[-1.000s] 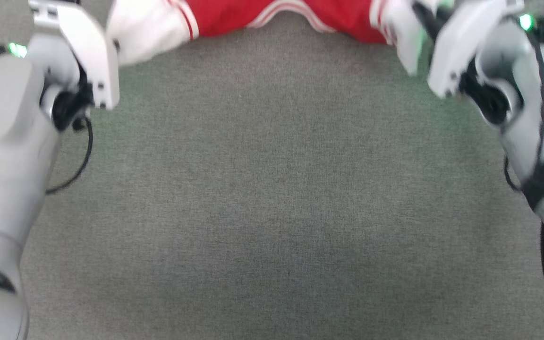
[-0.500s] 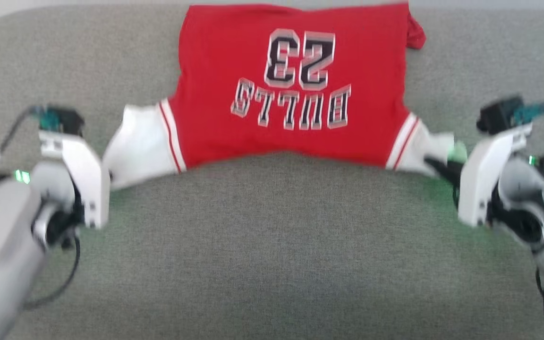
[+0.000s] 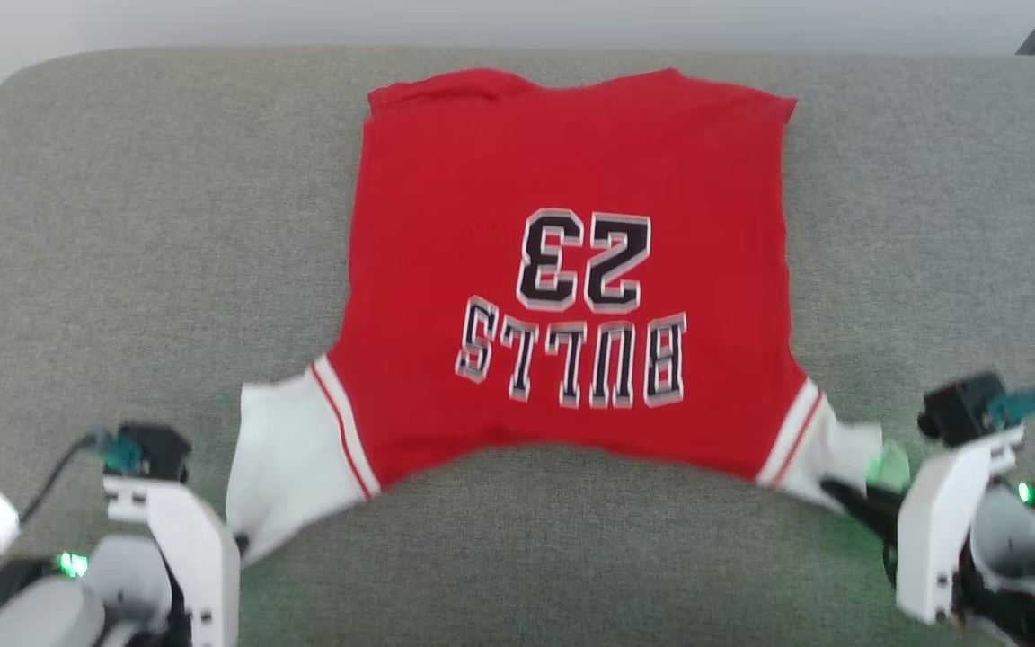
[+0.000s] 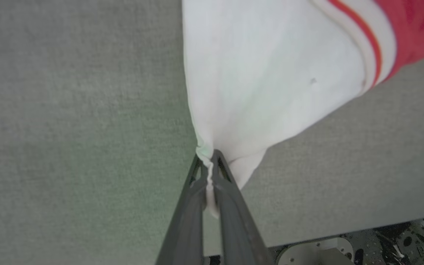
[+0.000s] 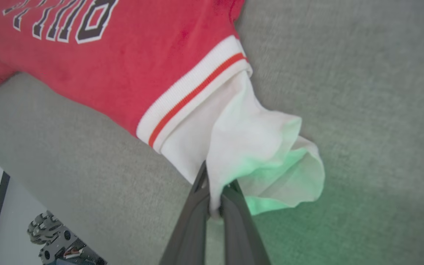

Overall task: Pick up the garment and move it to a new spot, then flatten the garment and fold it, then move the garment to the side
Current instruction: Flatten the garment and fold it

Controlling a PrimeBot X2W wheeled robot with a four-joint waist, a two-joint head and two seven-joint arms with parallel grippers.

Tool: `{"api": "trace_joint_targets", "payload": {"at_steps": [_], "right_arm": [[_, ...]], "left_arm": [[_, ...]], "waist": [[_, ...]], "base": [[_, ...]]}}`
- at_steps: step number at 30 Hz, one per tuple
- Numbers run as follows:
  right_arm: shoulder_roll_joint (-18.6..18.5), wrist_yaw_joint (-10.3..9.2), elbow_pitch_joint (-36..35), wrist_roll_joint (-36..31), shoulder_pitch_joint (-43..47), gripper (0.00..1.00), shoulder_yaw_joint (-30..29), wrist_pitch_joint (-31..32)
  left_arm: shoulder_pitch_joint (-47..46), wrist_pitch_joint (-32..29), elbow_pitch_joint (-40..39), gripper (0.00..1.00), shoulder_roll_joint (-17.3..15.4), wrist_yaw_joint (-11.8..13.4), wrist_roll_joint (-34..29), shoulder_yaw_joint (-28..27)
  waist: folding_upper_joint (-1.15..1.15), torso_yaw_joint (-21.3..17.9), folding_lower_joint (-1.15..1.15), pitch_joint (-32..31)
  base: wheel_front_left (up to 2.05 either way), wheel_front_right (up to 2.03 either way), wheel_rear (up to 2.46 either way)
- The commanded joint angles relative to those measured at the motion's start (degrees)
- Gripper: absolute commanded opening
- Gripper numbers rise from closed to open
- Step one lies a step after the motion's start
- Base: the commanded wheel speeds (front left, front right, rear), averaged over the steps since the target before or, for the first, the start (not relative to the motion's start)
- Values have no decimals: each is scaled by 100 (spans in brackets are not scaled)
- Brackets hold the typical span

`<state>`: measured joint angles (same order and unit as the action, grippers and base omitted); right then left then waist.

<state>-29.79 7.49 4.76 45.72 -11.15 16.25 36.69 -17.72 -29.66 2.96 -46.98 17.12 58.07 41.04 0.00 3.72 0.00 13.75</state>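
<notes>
The garment (image 3: 562, 270), a red jersey with "23" and block letters, lies spread face up on the grey cushion (image 3: 122, 234), its collar side toward me. Both white sleeves are stretched outward. My left gripper (image 3: 239, 542) sits at the lower left, shut on the tip of the left sleeve (image 3: 288, 467). The left wrist view shows white cloth pinched in my left gripper (image 4: 208, 158). At the lower right, my right gripper (image 3: 845, 499) is shut on the right sleeve (image 3: 827, 445). In the right wrist view my right gripper (image 5: 215, 184) clamps the sleeve cuff (image 5: 256, 147).
The cushion's far edge (image 3: 517, 54) meets a pale wall, with a rounded corner (image 3: 5, 90) at the far left. Bare grey fabric lies on both sides of the jersey and in front of it. The cushion's near edge and a machine base (image 5: 61, 243) show below.
The head camera has tilted up, so the whole jersey now shows. Both grippers keep their hold on the sleeves. The bunched far right hem corner now lies flat.
</notes>
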Motion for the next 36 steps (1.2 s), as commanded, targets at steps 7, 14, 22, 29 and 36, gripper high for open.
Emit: {"api": "trace_joint_targets", "payload": {"at_steps": [7, 14, 22, 29, 36], "right_arm": [[432, 1, -940, -372, 1293, 0, -666, 620], [821, 1, -1797, -708, 1919, 0, -1112, 1126], [980, 1, -2338, -1213, 1521, 100, -1264, 1001], [1197, 1, -2492, -1773, 672, 100, -1577, 697], [1160, 1, -1400, -2098, -666, 100, -1753, 210]], "left_arm": [[747, -11, -748, 0, -182, 449, 195, 32], [787, 64, -1125, 0, -266, 659, 100, -7], [531, 371, -1144, 0, -126, 503, -17, -134], [267, 649, -1054, 0, 74, 334, -143, -169], [-124, 745, -888, 0, 382, 79, -298, -60]], "waist": [[0, 55, 0, -2], [0, 107, 0, 1], [0, 143, 0, 42], [0, 246, 0, 173], [0, 523, 0, 456]], "base": [[0, 0, 0], [0, 0, 0], [0, 0, 0], [0, 0, 0], [0, 0, 0]]}}
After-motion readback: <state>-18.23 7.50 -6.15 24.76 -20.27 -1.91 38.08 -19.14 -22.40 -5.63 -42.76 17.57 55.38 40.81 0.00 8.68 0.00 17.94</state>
